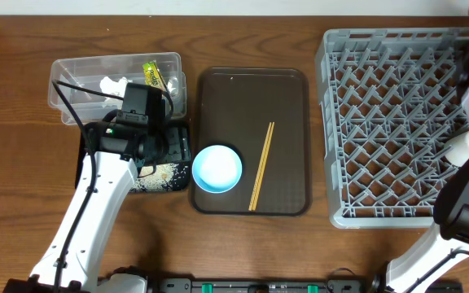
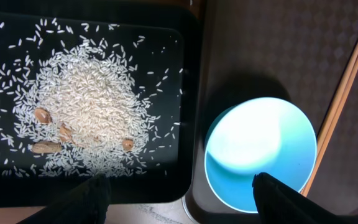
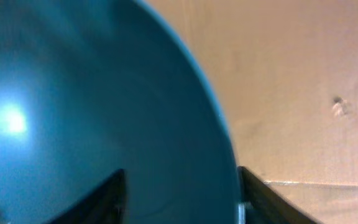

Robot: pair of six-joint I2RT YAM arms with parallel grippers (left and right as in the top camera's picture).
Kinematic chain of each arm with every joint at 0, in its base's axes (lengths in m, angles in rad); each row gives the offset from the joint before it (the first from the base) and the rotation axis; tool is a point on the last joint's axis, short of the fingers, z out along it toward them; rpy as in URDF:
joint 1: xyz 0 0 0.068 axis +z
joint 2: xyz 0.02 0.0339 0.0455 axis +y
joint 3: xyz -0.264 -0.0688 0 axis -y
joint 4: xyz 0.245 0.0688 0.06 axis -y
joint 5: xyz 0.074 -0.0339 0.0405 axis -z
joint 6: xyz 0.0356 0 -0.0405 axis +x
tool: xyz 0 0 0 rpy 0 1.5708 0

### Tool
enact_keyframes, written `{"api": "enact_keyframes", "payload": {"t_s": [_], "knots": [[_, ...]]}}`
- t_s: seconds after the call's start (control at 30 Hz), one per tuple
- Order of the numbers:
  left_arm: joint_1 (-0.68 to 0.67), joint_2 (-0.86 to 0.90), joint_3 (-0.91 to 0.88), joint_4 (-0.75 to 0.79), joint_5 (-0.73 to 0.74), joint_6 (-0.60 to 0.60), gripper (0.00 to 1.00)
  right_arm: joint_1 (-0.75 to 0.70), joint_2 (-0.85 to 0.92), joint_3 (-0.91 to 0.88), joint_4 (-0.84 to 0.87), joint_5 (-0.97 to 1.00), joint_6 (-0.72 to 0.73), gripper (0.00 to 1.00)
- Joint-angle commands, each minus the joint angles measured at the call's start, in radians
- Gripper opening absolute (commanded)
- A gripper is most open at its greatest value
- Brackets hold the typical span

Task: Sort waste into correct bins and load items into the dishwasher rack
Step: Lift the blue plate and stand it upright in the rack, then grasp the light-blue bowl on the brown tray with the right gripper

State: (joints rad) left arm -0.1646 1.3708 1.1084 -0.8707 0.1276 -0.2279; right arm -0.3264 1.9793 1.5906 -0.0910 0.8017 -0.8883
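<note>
Ref landmark: brown serving tray (image 1: 287, 122), mid bench (image 1: 6, 163).
- light blue bowl (image 1: 216, 168): on tray, near-left corner, upright, empty.
- chopsticks (image 1: 261, 166): pair, on tray, just R of bowl, slightly slanted.
- black tray (image 2: 166, 180): against tray's L edge; holds rice heap (image 2: 86, 106) w/ a few brown bits (image 2: 42, 115).
- clear tub (image 1: 63, 73): L of tray, behind black tray; holds crumpled tissue (image 1: 114, 84) + yellow-green wrapper (image 1: 152, 76).
- grey rack (image 1: 381, 122): R of tray, apart.
- L hand (image 2: 182, 186): above tray's L edge, fingers apart, nothing held.
- R hand (image 3: 180, 186): dark blue plate (image 3: 92, 93) fills close view, rim betw fingers; clamped or not, can't tell.
</note>
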Motion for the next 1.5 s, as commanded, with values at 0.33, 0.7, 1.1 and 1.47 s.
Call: {"api": "enact_keyframes", "payload": {"t_s": [0.33, 0.7, 1.1, 1.47], "knots": [[0.003, -0.005, 0.002, -0.004, -0.009, 0.005, 0.76, 0.060, -0.050, -0.014, -0.056, -0.006, 0.237, 0.80], [0.003, -0.005, 0.002, -0.003, -0.009, 0.005, 0.76, 0.074, -0.262, -0.014, -0.159, -0.268, 0.361, 0.93], [0.003, -0.005, 0.002, -0.004, -0.009, 0.005, 0.76, 0.195, -0.350, -0.016, -0.590, -1.062, 0.756, 0.77], [0.003, -0.005, 0.002, -0.004, -0.010, 0.006, 0.76, 0.475, -0.339, -0.053, -0.792, -1.150, 0.827, 0.83]]}}
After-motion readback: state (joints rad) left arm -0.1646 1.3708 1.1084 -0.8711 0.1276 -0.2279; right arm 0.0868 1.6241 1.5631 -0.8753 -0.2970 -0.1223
